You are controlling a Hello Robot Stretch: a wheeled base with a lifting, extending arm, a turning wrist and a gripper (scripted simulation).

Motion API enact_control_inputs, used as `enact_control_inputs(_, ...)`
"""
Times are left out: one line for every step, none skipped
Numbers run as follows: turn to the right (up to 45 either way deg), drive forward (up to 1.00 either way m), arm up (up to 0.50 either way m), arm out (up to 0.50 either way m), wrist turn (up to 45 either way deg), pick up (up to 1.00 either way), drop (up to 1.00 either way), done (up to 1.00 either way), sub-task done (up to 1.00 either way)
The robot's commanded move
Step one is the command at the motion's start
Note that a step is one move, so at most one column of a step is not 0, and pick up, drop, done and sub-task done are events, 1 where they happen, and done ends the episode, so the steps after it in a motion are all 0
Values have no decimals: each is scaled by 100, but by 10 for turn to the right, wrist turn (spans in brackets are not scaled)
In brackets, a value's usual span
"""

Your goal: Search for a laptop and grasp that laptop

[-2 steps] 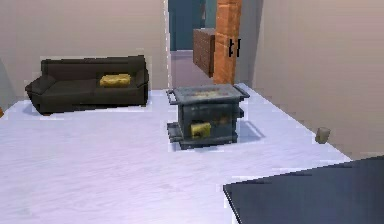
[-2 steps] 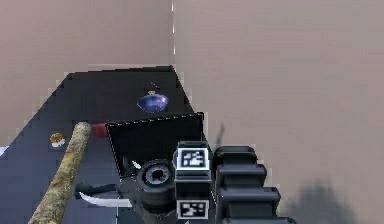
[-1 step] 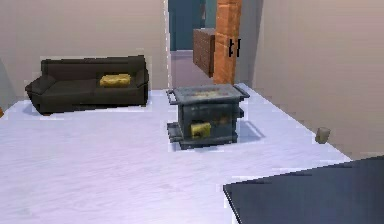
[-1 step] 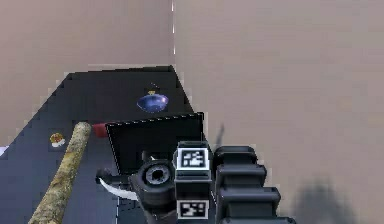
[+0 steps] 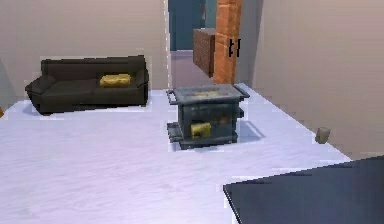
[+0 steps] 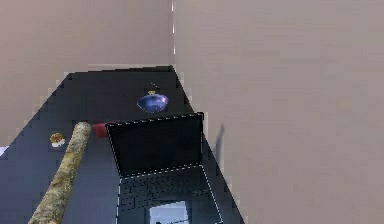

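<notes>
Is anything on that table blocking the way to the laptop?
Nothing visible does. The open black laptop sits on the dark tabletop at the arm side view's bottom. A long tan roll lies beside it, toward that view's left; a round blue bowl stands behind its screen.

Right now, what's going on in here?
A wheeled robot looking for a laptop has pulled up beside a dark table. The laptop sits open on that table, at the near end by the wall. A blue bowl stands farther out, and a long bread-like loaf lies along the other edge. Ahead across the room are a dark sofa and a small cart near a doorway.
</notes>
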Motion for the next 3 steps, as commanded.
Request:
enact_control_inputs(0, 0, 0, 0, 0, 100, 0, 0, 0)
enact_control_inputs(0, 0, 10, 0, 0, 0, 0, 0, 0)
enact_control_inputs(0, 0, 0, 0, 0, 0, 0, 100, 0)
